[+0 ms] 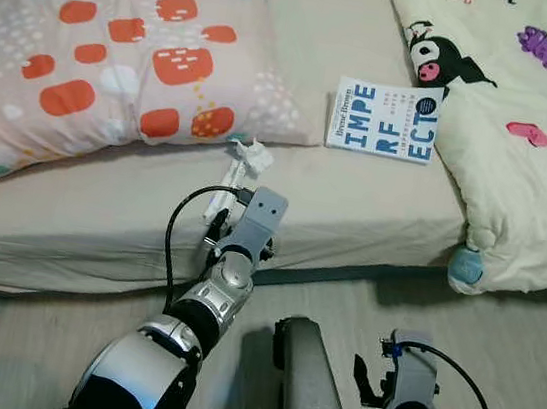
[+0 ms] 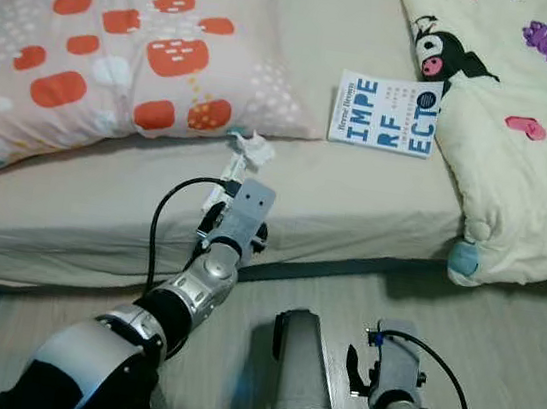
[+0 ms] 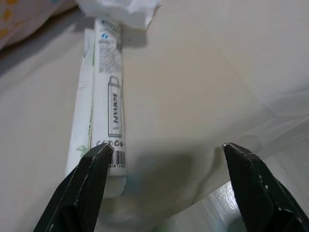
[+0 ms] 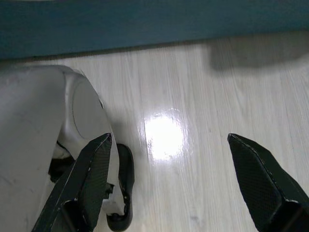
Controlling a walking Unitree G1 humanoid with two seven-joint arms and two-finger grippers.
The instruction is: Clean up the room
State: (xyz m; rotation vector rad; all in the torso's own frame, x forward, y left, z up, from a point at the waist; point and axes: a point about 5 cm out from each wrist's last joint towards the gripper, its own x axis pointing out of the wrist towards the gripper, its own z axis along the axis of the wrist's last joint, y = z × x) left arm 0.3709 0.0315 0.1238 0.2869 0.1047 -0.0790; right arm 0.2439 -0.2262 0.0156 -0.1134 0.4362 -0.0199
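left tool (image 3: 164, 154): spread wide, empty | one finger beside white packet (image 3: 108, 92) | right tool (image 4: 169, 145): apart

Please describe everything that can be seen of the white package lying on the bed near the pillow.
The white package is long, narrow and looks like thin plastic or paper wrapping, printed with small dark text, a barcode near one end and faint green leaves along one side. At its far end lies a separate crumpled white tissue. It lies flat on the beige sheet, near the mattress edge and close to the pillow. The left gripper is open at its near end, one finger right beside it.
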